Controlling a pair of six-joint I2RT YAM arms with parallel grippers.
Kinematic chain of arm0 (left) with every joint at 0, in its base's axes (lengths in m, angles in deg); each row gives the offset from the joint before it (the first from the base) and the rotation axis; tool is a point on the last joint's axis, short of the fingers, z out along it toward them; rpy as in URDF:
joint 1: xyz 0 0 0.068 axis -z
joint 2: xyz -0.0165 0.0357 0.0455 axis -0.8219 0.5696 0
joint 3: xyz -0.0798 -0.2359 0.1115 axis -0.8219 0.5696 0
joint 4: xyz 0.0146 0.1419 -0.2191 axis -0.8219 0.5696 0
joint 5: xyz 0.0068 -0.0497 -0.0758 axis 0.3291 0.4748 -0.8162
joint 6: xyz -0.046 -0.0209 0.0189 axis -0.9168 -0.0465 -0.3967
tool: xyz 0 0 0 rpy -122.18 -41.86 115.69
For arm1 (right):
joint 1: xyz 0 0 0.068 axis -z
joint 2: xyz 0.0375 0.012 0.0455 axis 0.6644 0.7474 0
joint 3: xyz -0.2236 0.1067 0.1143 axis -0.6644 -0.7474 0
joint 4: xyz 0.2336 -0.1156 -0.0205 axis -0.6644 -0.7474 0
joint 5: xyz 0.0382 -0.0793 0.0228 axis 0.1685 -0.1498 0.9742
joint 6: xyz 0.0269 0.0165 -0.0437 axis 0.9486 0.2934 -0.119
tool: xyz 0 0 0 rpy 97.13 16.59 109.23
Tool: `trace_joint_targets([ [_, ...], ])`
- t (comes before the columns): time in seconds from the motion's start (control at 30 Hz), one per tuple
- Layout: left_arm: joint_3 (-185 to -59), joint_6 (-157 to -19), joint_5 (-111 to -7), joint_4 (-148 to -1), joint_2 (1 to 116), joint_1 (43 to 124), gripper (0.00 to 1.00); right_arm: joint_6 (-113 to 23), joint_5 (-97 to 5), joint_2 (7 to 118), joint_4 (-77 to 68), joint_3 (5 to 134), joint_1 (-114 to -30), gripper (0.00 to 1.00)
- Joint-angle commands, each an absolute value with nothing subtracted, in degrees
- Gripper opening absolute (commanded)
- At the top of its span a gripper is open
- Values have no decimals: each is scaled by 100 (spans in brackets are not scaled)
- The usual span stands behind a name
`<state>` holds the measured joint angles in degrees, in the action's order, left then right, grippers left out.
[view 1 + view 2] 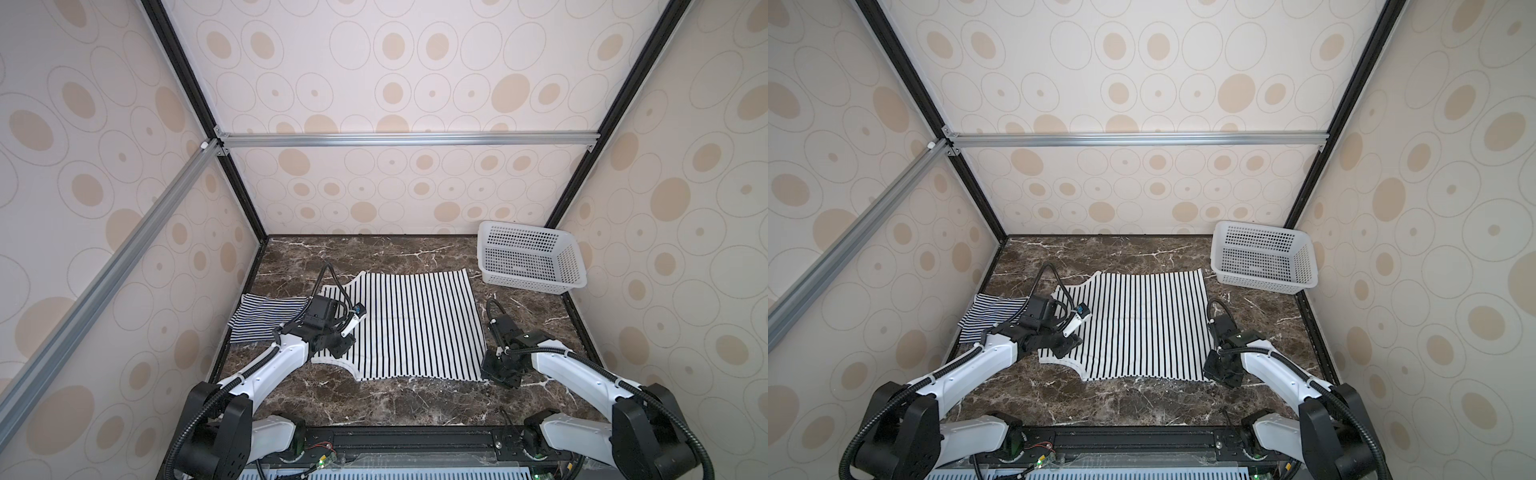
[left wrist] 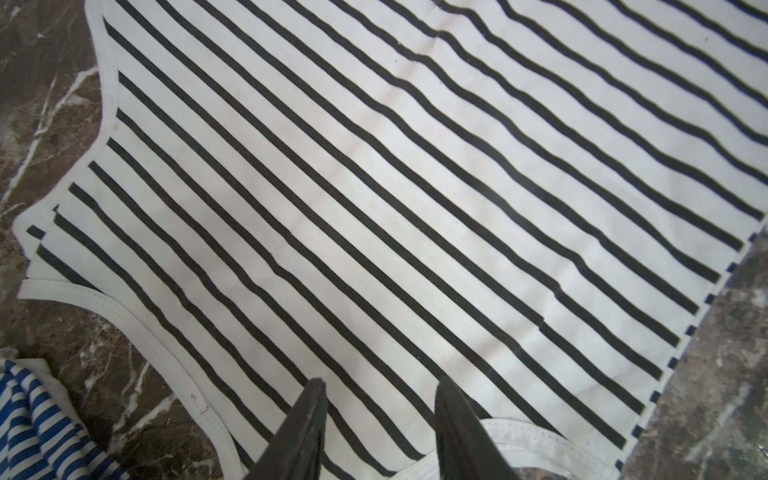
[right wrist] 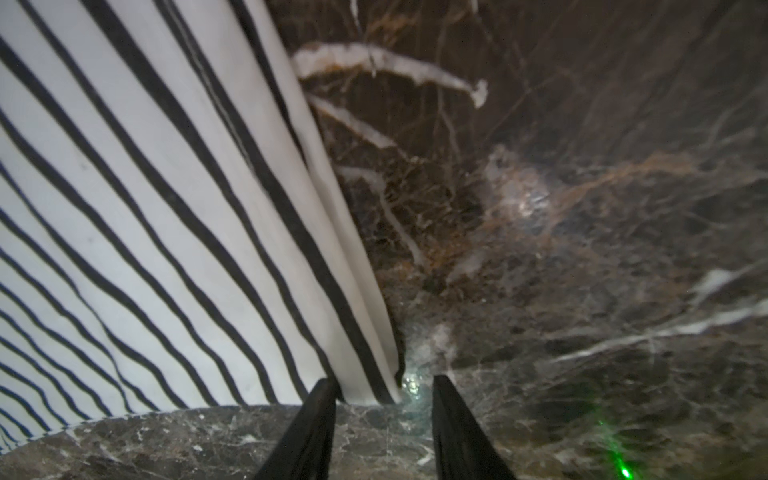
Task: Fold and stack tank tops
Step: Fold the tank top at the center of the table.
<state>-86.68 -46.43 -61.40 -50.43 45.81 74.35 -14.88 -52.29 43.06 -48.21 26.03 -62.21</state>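
Observation:
The wide-striped tank top (image 1: 415, 324) (image 1: 1142, 328) lies flat in the middle of the marble table, straps toward the left. The narrow-striped tank top (image 1: 266, 316) (image 1: 992, 313) lies folded flat at the left edge, partly hidden by my left arm. My left gripper (image 1: 340, 348) (image 2: 380, 386) hovers open over the wide-striped top (image 2: 374, 187) near its armhole hem, with nothing between its fingers. My right gripper (image 1: 493, 371) (image 3: 384, 384) is low at the top's near right corner (image 3: 374, 386), jaws apart, the cloth corner just at the fingertips.
A white perforated basket (image 1: 519, 239) (image 1: 1258, 239) stands at the back right corner. Patterned walls close in the table (image 1: 374, 399) on three sides. The blue-and-white edge of the narrow-striped top (image 2: 33, 424) shows in the left wrist view.

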Motion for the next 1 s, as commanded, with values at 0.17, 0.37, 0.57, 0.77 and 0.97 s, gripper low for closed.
trace_joint_targets([
  [0.17,-8652,-4505,-6200,-4935,4511,7608,43,-1418,-5330,4260,-4859,2576,-6281,37],
  [0.37,-8696,-4560,-6123,-4920,4502,7744,43,-1452,-5336,4499,-4754,2574,-6334,36],
  [0.57,-8696,-4546,-6098,-4867,4495,7830,43,-1445,-5385,4783,-4553,2511,-6345,36],
  [0.77,-8696,-4504,-6128,-4767,4502,7948,43,-1434,-5557,5031,-4494,2529,-6370,35],
  [0.97,-8624,-4454,-5887,-4621,4560,8289,44,-1392,-5561,5104,-4354,2544,-6420,16],
])
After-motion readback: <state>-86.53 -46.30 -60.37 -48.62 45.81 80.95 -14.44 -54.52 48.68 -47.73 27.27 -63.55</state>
